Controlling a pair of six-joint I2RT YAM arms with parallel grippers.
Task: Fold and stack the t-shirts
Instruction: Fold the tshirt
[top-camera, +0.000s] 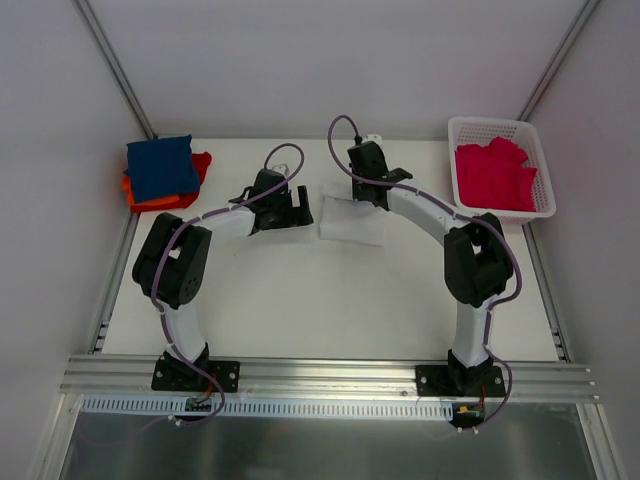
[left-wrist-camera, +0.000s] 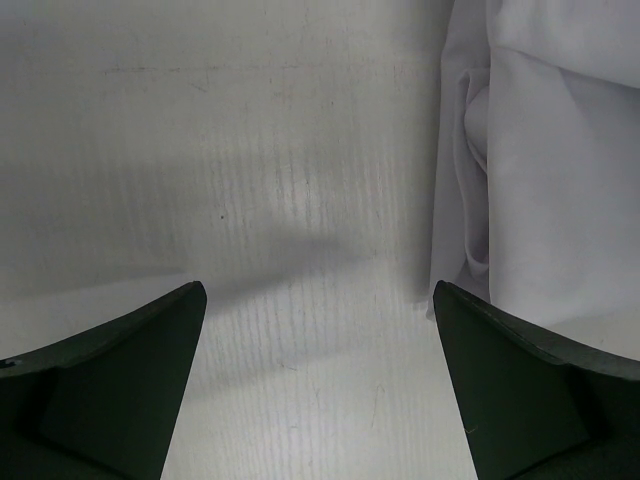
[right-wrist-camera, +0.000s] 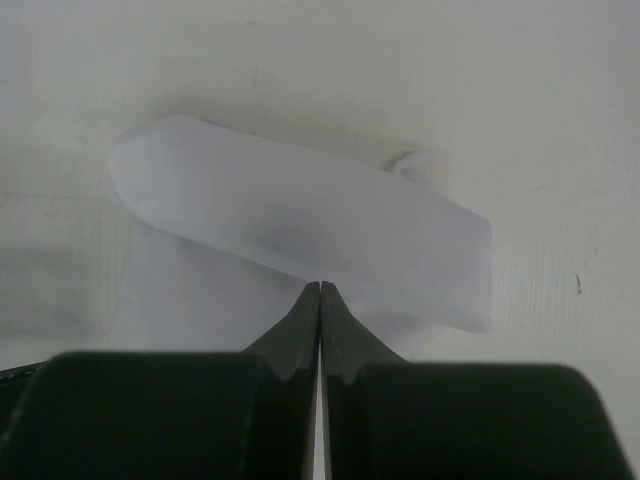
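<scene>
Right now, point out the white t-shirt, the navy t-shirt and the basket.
white t-shirt (top-camera: 347, 228): top view, middle of folded cloth.
navy t-shirt (top-camera: 162, 168): top view, centre of top face.
basket (top-camera: 490, 121): top view, far rim.

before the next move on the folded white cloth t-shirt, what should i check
1. Right gripper shut at the edge of the folded white cloth t-shirt: ok.
2. Cloth really caught between its fingers: cannot tell.
3. Left gripper open over the bare table beside that shirt: ok.
4. Folded navy blue t-shirt lies on the orange-red t-shirt in the far left corner: ok.
5. All shirts out of the white plastic lattice basket: not ok, crumpled crimson-pink cloth lies inside.
</scene>
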